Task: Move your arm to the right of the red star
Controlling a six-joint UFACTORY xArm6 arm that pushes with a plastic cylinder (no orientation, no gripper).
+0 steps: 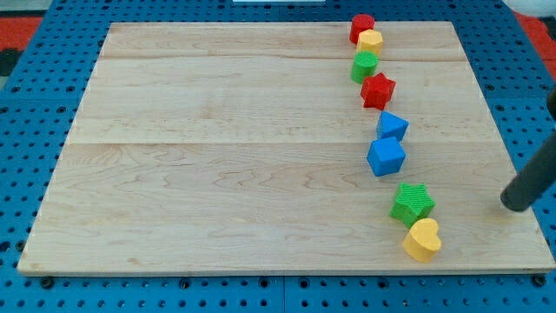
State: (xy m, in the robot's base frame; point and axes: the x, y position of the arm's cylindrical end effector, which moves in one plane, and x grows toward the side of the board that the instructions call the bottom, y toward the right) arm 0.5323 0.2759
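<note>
The red star [378, 90] lies on the wooden board [217, 148] in its upper right part, in a column of blocks. My tip [514, 206] shows at the view's right edge, near the board's right rim. It is well to the right of and below the red star, touching no block. The nearest blocks to it are the green star [413, 203] and the yellow heart [423, 240], both to its left.
Above the red star are a green cylinder [365, 65], a yellow block [370, 41] and a red block [361, 26]. Below it are two blue blocks [393, 126] [387, 156]. A blue pegboard [35, 113] surrounds the board.
</note>
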